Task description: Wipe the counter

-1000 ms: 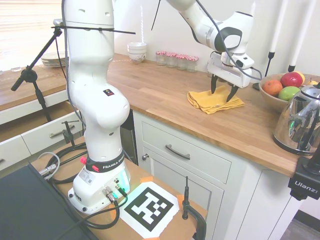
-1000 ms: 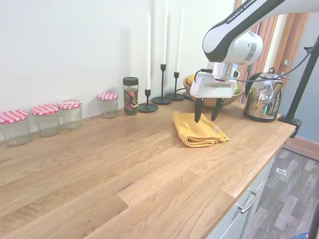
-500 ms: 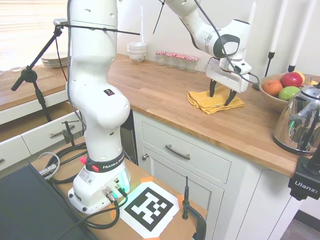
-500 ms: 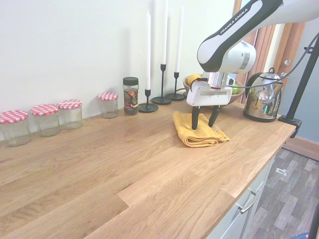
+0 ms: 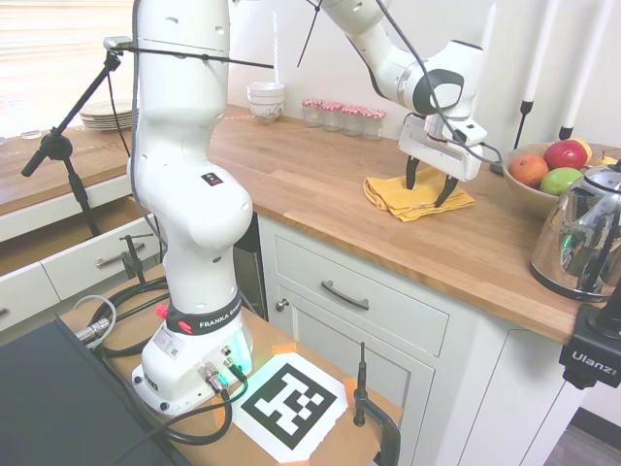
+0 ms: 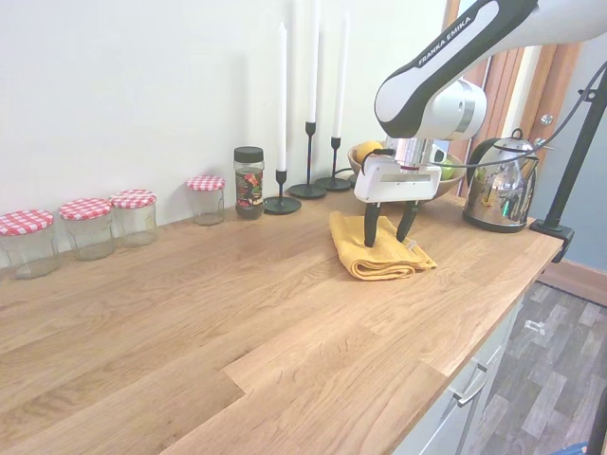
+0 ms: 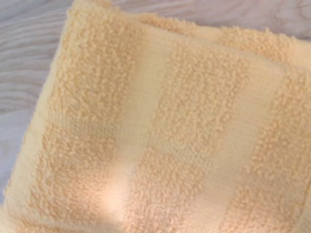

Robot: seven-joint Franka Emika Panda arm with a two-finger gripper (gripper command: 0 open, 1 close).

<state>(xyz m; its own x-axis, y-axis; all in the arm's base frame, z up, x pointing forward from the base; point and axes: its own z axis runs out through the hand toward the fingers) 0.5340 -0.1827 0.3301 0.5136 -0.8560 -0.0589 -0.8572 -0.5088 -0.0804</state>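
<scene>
White arm reaching out, wrist bent downward, end effector pointing down, fingers spread

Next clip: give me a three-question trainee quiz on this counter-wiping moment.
1. True or false: the claw is shut on the yellow cloth.
2. What stands nearest the cloth on the counter? A) a red-lidded jar B) the fruit bowl C) the stack of plates
3. Fill in: the cloth lies ____ on the wood.

Key: 1 false, the fingers are spread over it; 2 B; 3 folded.
</scene>
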